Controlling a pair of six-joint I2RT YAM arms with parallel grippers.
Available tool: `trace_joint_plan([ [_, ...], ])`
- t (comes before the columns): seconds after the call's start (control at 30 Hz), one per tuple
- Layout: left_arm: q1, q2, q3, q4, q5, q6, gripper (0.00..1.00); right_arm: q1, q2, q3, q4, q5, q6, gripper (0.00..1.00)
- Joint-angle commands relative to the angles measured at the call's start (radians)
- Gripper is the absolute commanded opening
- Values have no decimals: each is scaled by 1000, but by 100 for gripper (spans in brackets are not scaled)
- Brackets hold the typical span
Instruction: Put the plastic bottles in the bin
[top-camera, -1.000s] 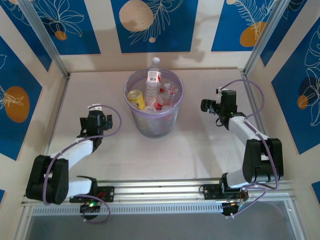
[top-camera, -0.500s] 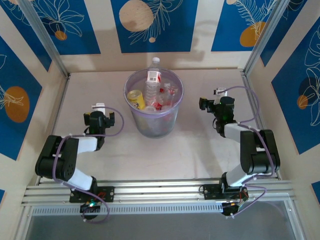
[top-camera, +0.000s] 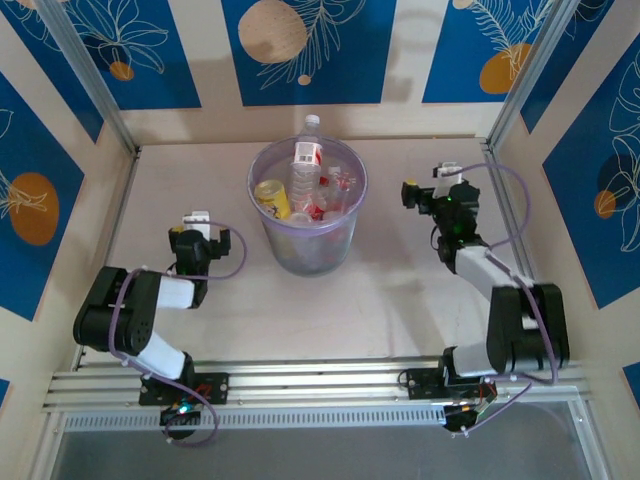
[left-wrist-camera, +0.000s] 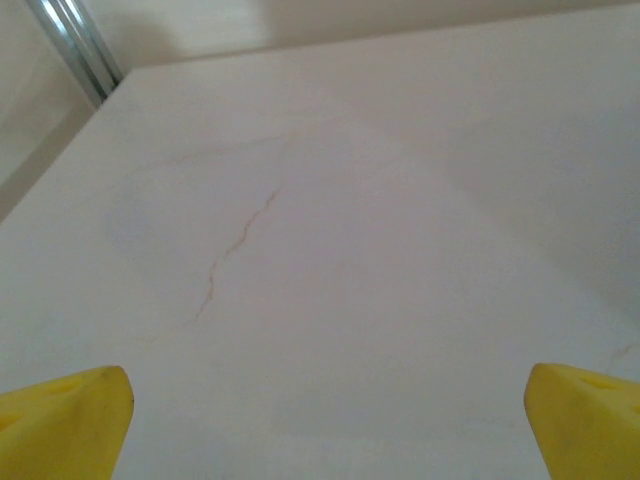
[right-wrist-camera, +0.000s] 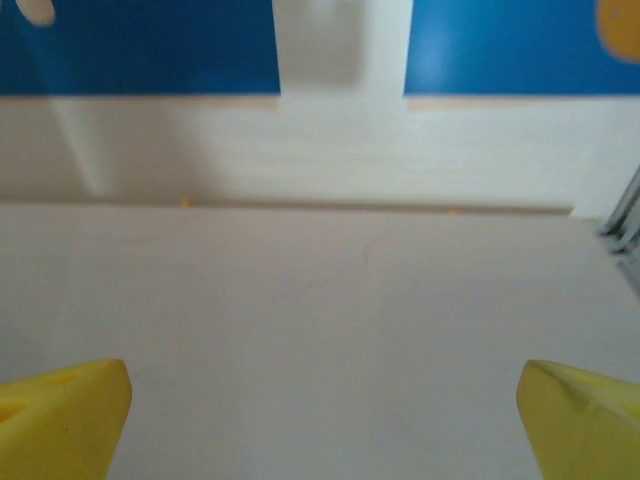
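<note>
arms retracted, left gripper (top-camera: 203, 232), right gripper (top-camera: 426, 192) agape, about five bottles (top-camera: 303, 176), one bin (top-camera: 312, 256)

Open table (top-camera: 400, 290) flanking central bin (top-camera: 310, 252)

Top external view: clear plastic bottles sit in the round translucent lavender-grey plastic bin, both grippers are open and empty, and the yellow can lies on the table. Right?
No: the yellow can sits inside the round translucent lavender-grey plastic bin too, at its left wall, per the top external view. The clear plastic bottles in it, left gripper and right gripper open and empty: correct.
</note>
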Motion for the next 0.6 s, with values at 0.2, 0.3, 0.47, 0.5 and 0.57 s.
trace_joint_plan([
  [0.2, 16, 10, -10, 77, 20, -1, 100, -19, -38, -167, 28, -17, 29, 99],
  [0.3, 16, 10, -11, 80, 20, -1, 100, -12, -65, -183, -28, -21, 48, 99],
  [0.47, 14, 10, -14, 86, 19, 1, 100, -13, 4, -276, 140, -5, 91, 99],
  [0.5, 15, 11, -13, 86, 19, 2, 100, -11, 34, -299, 212, -2, 91, 99],
  [0.57, 15, 10, -14, 86, 19, 2, 100, -2, 85, -314, 283, 5, 86, 99],
])
